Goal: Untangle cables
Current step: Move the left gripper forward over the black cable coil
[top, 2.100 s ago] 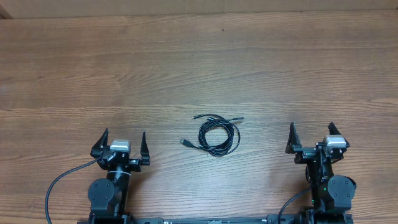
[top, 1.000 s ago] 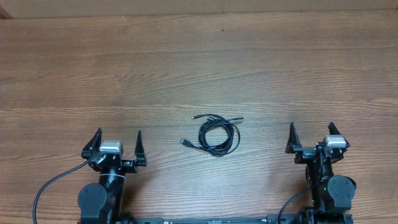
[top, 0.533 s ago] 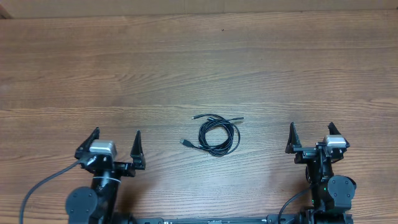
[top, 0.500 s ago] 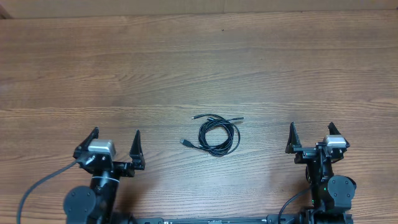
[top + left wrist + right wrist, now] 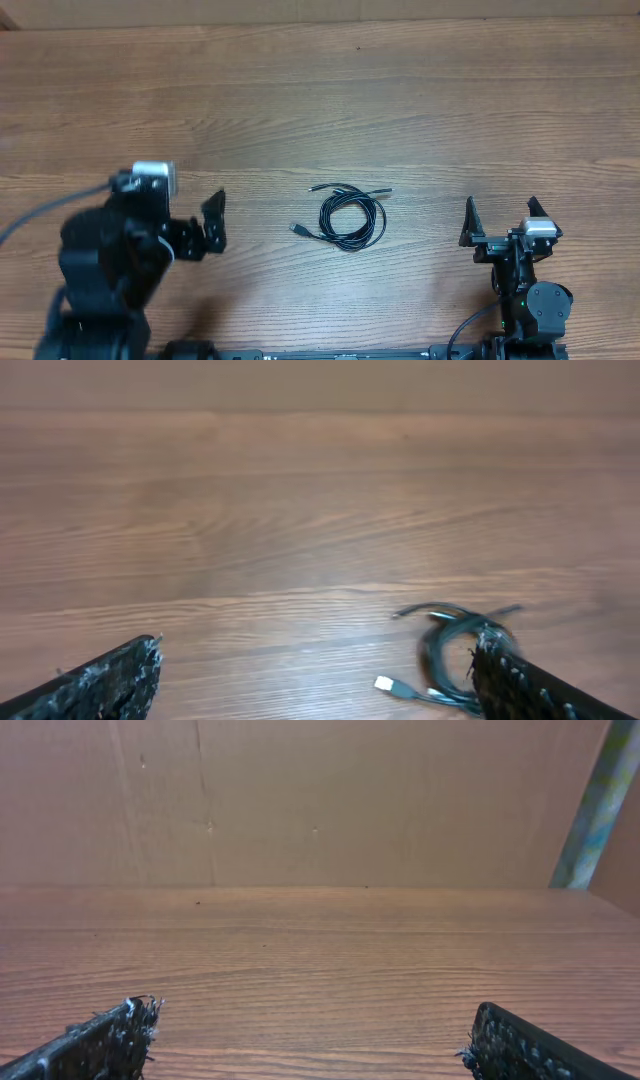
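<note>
Left arm (image 5: 105,255) has lifted since half a sec ago. It now looms large and blurred in the overhead view. Right arm and cables are in the same pos. as before. Cables (image 5: 349,220) lie in one small loose coil approx mid worktop (image 5: 400,90), btwn the two arms, touching neither. Silver-tipped plug (image 5: 294,229) sticks out at the lower left of the coil. Two thin ends poke out along its top, one to each side. In the left wrist view the coil sits low right, partly behind one finger, w/ the pale plug just left of it. Left fingers (image 5: 105,685) are spread wide w/ only wood btwn them, apart from the coil. Right fingers (image 5: 470,222) are also at full spread, holding nothing, near the front edge and well right of the coil. The right wrist cam shows wood grain and a brown wall beyond.
</note>
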`<act>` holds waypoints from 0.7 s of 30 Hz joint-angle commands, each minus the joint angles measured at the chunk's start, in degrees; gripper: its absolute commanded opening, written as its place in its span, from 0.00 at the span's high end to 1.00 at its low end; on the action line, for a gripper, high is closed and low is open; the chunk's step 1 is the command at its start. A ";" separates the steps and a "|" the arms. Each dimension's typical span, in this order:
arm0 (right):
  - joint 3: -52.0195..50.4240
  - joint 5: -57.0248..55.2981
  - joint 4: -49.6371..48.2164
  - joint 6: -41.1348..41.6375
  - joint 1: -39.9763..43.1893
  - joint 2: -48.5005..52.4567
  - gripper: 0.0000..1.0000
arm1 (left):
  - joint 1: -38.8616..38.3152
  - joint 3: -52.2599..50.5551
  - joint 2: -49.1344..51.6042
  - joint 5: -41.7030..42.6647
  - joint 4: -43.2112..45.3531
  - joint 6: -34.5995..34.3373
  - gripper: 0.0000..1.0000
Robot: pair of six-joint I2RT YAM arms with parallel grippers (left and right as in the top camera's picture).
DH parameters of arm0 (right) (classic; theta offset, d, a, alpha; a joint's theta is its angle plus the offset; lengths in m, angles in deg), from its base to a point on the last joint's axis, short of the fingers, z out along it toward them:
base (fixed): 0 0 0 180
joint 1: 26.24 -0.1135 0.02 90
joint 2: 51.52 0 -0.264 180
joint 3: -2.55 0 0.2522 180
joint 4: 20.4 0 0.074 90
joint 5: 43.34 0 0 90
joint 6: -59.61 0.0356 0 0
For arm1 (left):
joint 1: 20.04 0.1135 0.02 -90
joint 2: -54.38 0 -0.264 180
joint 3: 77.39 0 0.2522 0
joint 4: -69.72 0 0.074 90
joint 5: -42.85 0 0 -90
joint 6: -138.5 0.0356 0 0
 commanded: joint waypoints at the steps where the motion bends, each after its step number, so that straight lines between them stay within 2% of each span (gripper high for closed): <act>1: -0.61 -0.11 -0.35 0.35 0.24 -0.46 0.00 | -0.39 3.30 5.44 11.69 -0.46 -0.83 0.00; 4: -0.61 -0.11 -0.35 0.35 0.24 -0.46 0.00 | -0.39 3.28 9.01 20.24 -2.08 -0.94 0.00; 11: -0.61 -0.11 -0.35 0.35 0.24 -0.46 0.00 | -0.98 3.26 17.84 23.47 -1.75 -2.27 0.00; 14: -0.61 -0.11 -0.35 0.35 0.24 -0.46 0.00 | -3.69 3.26 21.09 20.52 -1.99 -2.64 0.03; 21: -0.61 -0.11 -0.35 0.35 0.24 -0.46 0.00 | -15.58 3.30 25.14 2.56 0.07 -11.04 0.02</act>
